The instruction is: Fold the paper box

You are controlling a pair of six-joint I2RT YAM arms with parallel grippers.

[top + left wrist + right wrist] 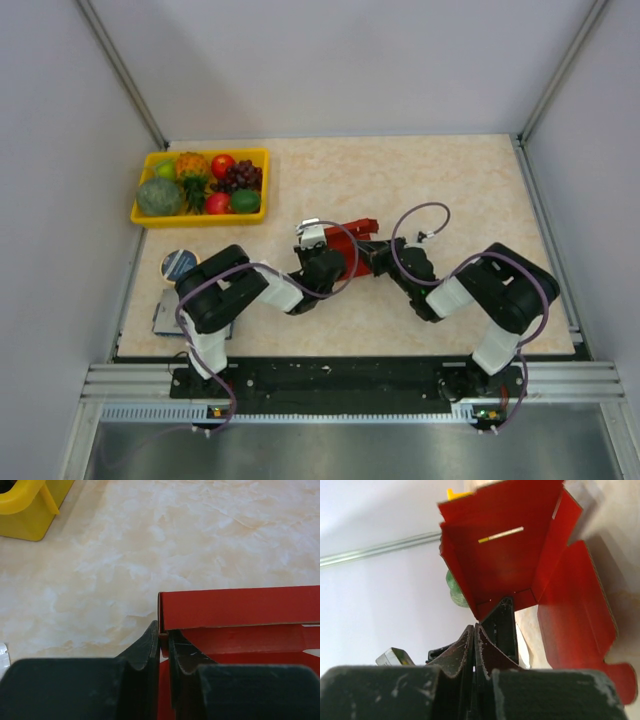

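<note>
Thin bright red cardboard box (362,227), unpatterned; rectangular yellow plastic fruit tray (200,217), equally plain; smooth tabletop (450,180), beige marbled with cloudy white.

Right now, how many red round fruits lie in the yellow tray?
2. One red fruit sits at the far side of the yellow tray, beside the grapes; the other lies at its near side, next to a green fruit. More may be hidden beneath the pile.
</note>
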